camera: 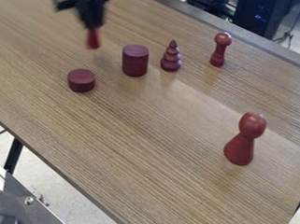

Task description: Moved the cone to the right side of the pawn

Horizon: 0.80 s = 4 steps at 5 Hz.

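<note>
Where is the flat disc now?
In the camera view, the disc sits at left on the table, lower left of the cylinder and below the red piece in the gripper.

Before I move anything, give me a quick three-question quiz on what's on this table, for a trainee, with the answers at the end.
1. Which piece stands nearest the camera?
a) the short, flat disc
b) the large ball-topped pawn
c) the tiered piece with the pointed tip

2. True or false: the gripper has a red piece at its lower end.

3. Leaving out the piece at the gripper, how many dark red pieces stand on the wooden table?

Key: 1: b. 2: true. 3: five.
</note>
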Motion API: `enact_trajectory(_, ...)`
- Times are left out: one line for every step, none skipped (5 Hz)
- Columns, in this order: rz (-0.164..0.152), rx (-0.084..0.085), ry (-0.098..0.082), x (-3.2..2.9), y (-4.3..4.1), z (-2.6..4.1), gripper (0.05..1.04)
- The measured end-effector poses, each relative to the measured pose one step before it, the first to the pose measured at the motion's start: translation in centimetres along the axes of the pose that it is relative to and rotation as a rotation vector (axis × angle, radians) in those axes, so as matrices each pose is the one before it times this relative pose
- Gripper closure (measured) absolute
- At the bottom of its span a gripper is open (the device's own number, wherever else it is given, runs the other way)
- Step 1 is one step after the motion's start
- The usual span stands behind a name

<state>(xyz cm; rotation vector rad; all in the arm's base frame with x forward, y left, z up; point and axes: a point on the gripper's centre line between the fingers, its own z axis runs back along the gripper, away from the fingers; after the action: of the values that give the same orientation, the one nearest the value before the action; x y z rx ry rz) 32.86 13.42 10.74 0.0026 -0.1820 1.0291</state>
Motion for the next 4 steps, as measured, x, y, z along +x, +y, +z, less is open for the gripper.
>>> enact_trajectory(-0.2449, -0.0046, -0.0549, -3.339, -4.167, 2.208, 0.896)
enact_trajectory(-0.2580, -0.0652, 0.0050, -4.218, -3.695, 1.379, 0.896)
enact_trajectory(-0.1439, -0.0700, 0.0238, -3.204, -3.263, -0.144, 0.896)
enact_trajectory(-0.1375, -0.0635, 0.0343, -1.691, -4.476, -1.556, 0.896)
